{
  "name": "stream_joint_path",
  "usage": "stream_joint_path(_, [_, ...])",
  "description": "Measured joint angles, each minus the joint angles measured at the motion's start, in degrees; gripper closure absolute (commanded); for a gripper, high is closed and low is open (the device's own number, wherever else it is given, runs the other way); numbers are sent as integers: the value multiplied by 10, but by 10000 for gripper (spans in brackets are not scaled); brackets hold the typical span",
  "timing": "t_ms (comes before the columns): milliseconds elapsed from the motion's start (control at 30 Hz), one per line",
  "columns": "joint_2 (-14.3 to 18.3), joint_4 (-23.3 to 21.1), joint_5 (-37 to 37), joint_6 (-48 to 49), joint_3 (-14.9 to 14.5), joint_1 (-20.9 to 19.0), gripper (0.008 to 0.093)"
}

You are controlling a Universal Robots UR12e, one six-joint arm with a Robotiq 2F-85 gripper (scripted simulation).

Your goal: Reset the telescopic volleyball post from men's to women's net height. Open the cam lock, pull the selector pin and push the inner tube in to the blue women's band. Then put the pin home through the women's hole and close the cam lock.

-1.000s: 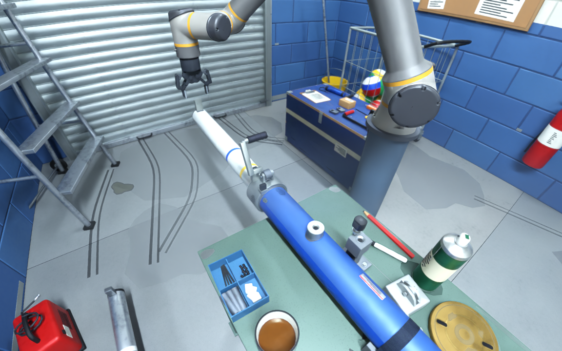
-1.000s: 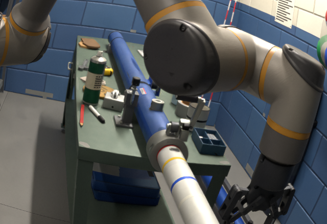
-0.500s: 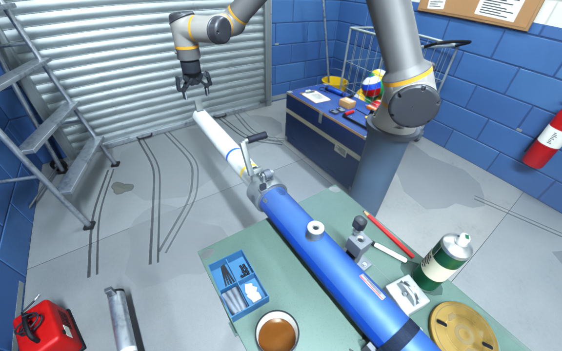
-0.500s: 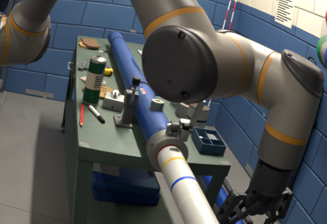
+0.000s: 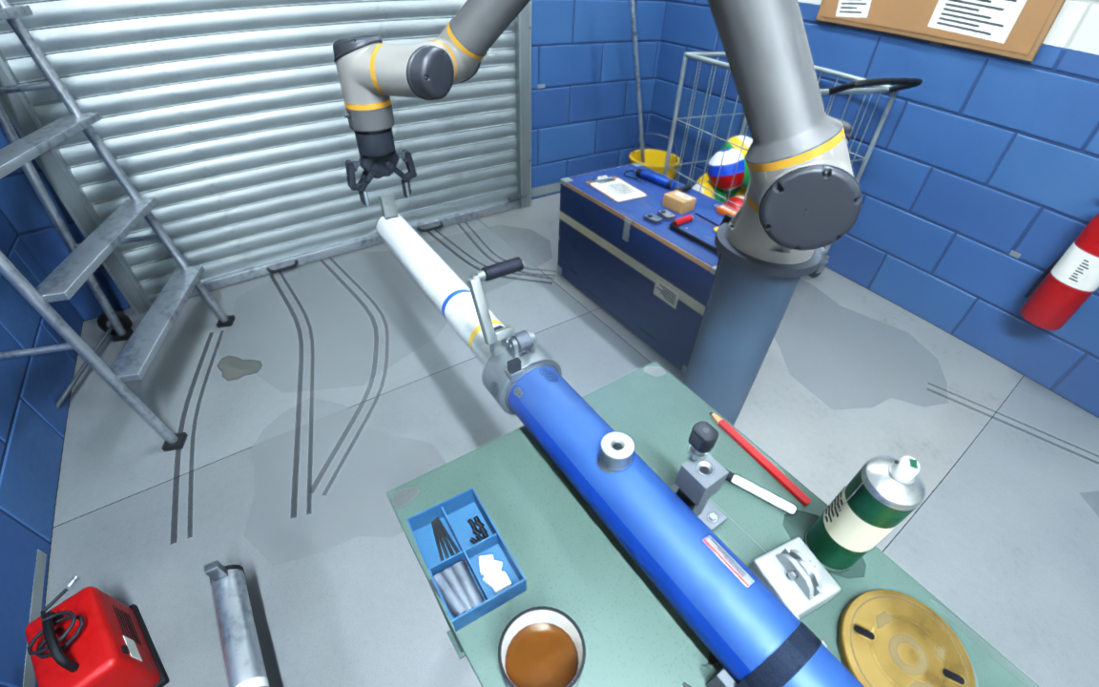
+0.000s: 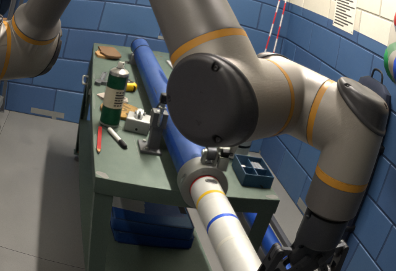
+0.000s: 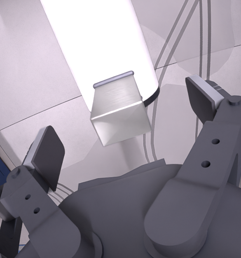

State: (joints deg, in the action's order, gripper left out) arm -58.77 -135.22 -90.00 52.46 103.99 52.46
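The white inner tube (image 5: 426,267) sticks out of the blue outer tube (image 5: 648,513), which lies along the green bench. A blue band (image 5: 454,298) and a yellow band (image 5: 479,329) ring the inner tube outside the grey collar (image 5: 509,376). The cam lock lever (image 5: 485,295) stands raised from the collar. The selector pin (image 5: 701,461) sits in a grey holder on the bench, beside the empty pin boss (image 5: 616,450). A small steel tab (image 7: 120,113) stands on the tube's far end. My gripper (image 5: 380,181) hangs just above that tab, open and empty.
The roller door (image 5: 221,128) stands close behind the tube's end. A metal stair (image 5: 50,256) is to the left. A blue chest (image 5: 639,248) and the arm's pedestal (image 5: 737,333) stand to the right. A parts tray (image 5: 466,555), spray can (image 5: 865,513) and pencil (image 5: 759,457) lie on the bench.
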Motion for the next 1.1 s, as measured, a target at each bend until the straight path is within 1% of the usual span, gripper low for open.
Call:
stream_joint_path(467, [11,-14,0,0,3,0,80])
stream_joint_path(1067, [13,-16,0,0,3,0,80])
stream_joint_path(1100, [13,-16,0,0,3,0,100])
